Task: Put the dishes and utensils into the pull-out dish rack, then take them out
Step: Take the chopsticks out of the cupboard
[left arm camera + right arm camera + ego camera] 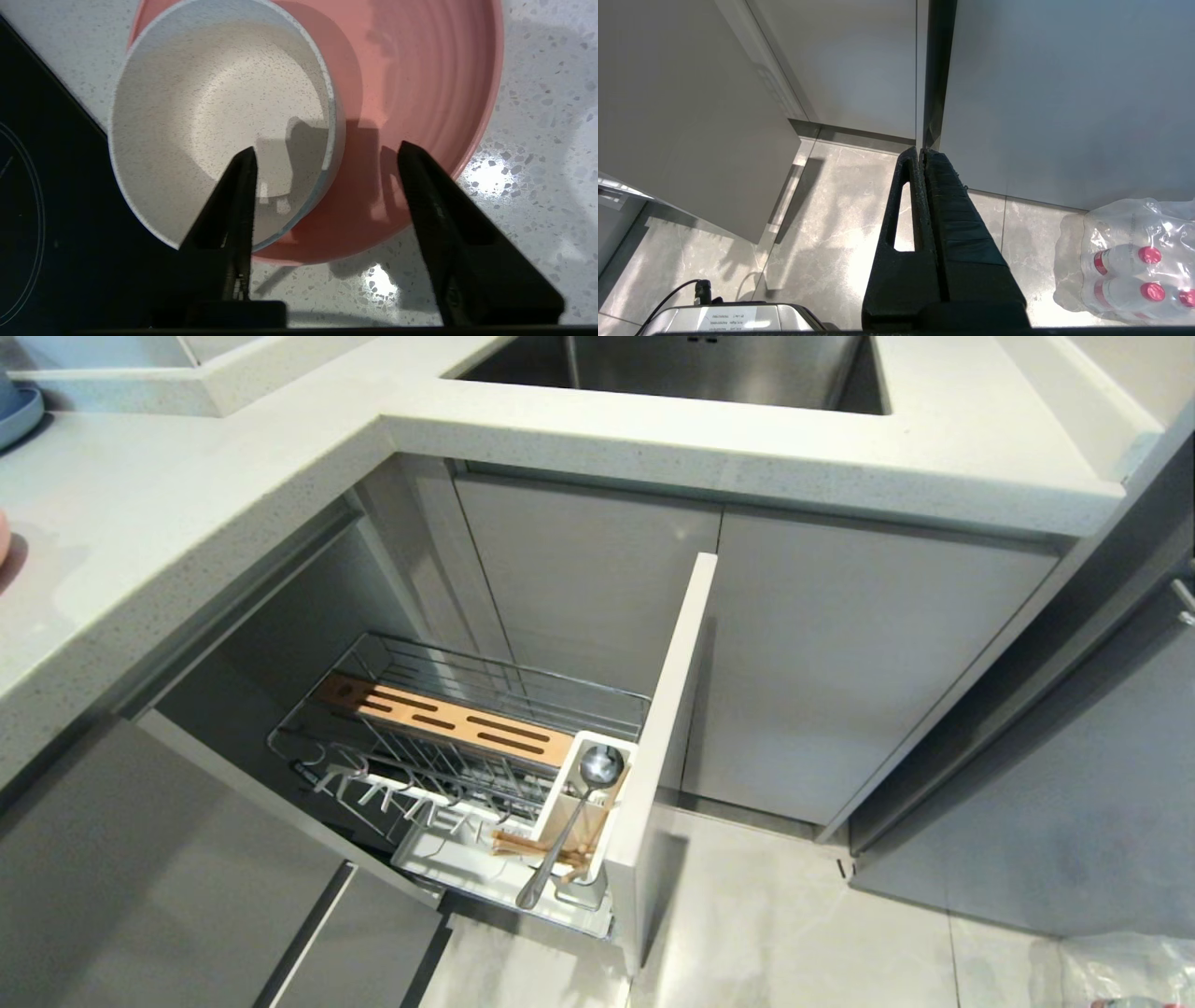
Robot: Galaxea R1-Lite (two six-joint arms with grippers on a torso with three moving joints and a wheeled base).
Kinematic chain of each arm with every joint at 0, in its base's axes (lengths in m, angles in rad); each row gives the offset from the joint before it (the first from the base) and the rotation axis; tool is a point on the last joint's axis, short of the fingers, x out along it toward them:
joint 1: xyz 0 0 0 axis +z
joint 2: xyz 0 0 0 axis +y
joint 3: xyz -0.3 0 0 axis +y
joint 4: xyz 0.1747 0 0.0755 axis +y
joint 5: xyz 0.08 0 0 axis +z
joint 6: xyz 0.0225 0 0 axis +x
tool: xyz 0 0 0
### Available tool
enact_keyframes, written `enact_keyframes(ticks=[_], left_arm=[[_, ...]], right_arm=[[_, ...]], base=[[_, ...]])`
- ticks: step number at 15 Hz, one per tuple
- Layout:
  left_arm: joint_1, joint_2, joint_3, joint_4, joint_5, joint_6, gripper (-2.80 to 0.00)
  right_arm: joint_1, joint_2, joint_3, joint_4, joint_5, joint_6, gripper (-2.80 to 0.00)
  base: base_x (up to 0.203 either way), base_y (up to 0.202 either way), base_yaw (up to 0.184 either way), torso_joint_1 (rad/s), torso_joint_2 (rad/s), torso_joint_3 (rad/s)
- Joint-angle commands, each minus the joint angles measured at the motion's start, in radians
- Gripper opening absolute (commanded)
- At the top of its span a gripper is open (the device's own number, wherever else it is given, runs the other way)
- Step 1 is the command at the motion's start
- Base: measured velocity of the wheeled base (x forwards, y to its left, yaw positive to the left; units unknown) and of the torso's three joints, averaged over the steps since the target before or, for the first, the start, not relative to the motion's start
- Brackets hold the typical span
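The cream-white bowl (pixel 210 116) rests in a wider pink dish (pixel 420 70) on the speckled countertop. My left gripper (pixel 328 146) hovers open just above it. One finger is over the bowl's inside and the other over the pink dish, so the bowl's rim lies between them, and nothing is gripped. In the head view the pull-out dish rack (pixel 523 686) stands drawn out, its wire basket holding no dishes. The metal spoon (pixel 597 767) and the wooden chopsticks (pixel 523 845) stand in its white cup (pixel 560 793). My right gripper (pixel 921 150) hangs shut over the floor, parked.
A black cooktop (pixel 46 210) borders the counter beside the bowl. The rack's tall grey cabinet front (pixel 667 709) juts out over the tiled floor. A steel sink (pixel 700 369) sits above. A wrapped pack of water bottles (pixel 1134 261) lies on the floor.
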Motion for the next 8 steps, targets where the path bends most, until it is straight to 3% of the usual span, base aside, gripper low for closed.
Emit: enact_keyframes(ticks=[1, 8], left_arm=[[0.004, -0.02, 0.0, 0.002, 0.001, -0.001, 0.0], [-0.003, -0.229, 0.002, -0.078, -0.015, -0.116, 0.0]], right_arm=[[0.0, 0.0, 0.002, 0.0, 0.0, 0.001, -2.8], [0.0, 0.0, 0.002, 0.0, 0.0, 0.001, -2.8]], base=[[0.0, 0.0, 0.0, 0.0, 0.0, 0.0], [0.0, 0.0, 0.0, 0.0, 0.0, 0.0]])
